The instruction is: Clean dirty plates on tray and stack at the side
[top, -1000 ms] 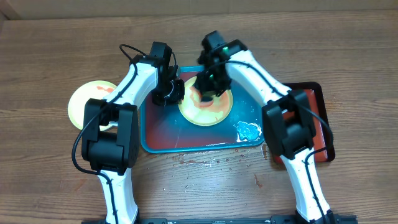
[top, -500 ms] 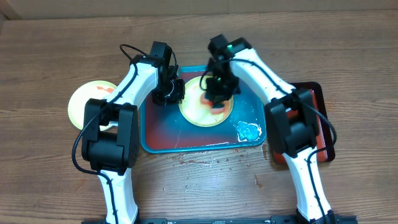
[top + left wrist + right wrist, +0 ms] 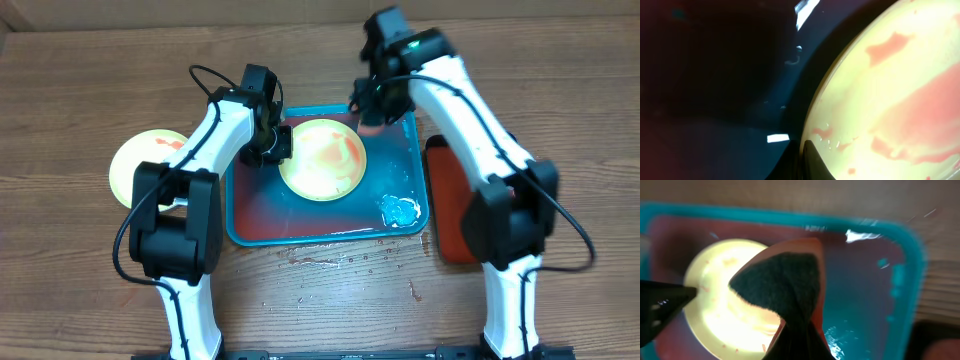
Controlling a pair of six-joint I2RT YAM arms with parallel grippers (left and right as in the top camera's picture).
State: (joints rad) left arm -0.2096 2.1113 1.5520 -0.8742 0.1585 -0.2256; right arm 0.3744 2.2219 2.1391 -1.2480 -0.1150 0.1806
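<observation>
Done: we count one side plate left of the tray.
Remaining: smeared plate inside tray.
Left gripper: pinches its rim.
Right gripper: clamps sponge above tray.

Plates: 2 in view, both pale yellow-green, namely the smeared plate and the side plate; can't tell if the side one is a stack. Trays: 2, the teal tray and the dark red tray. Sponge: 1. Light blue blob: 1. Arms: 2. Hands: 2, the left hand and the right hand. Wooden surface: 1.
</observation>
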